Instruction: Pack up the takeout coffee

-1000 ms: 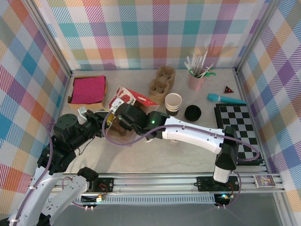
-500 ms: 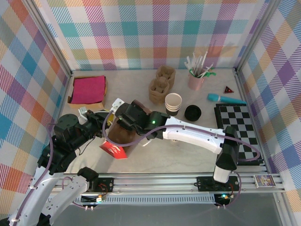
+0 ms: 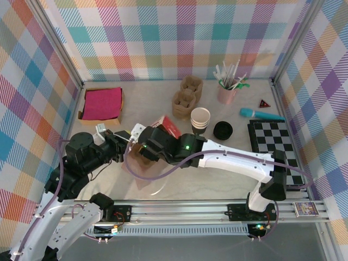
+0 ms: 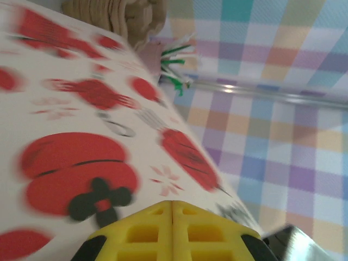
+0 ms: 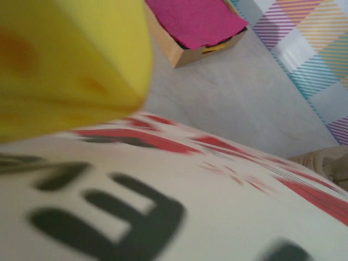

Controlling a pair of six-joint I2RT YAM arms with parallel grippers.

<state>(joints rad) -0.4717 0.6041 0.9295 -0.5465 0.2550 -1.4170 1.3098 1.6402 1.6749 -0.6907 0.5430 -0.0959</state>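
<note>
Since half a sec ago, when its red-printed flap hung toward the near edge, the printed paper bag (image 3: 167,126) has swung. Red print now shows behind the R wrist, w/ a brownish part under it. R arm's elbow has shifted rightward. Cup and lid unmoved.

1. L gripper (image 3: 119,141): left-centre of table, at bag's left side. L wrist cam: yellow fingers (image 4: 136,234) pressed together, bag's red-and-black print right against them. Paper nipped or not: can't tell. Same cam catches carriers and straws beyond the bag.

2. R gripper (image 3: 140,145): just right of L, over the bag, hidden from above by its own wrist. R wrist cam: one blurred yellow finger (image 5: 70,60) beside bag's black lettering, napkin box behind. Apart or together: can't tell.

3. takeout coffee cup (image 3: 200,119): upright, back-centre, beyond R forearm, apart from both grippers. White top, brown band. Round black lid (image 3: 223,130) just to its right.

Surrounds, L to R:
- cardboard box w/ pink napkins (image 3: 101,103)
- pulp cup carriers (image 3: 186,98), just beside cup
- pink straw holder (image 3: 227,91)
- teal tool (image 3: 261,114)
- chessboard (image 3: 277,147)
</note>
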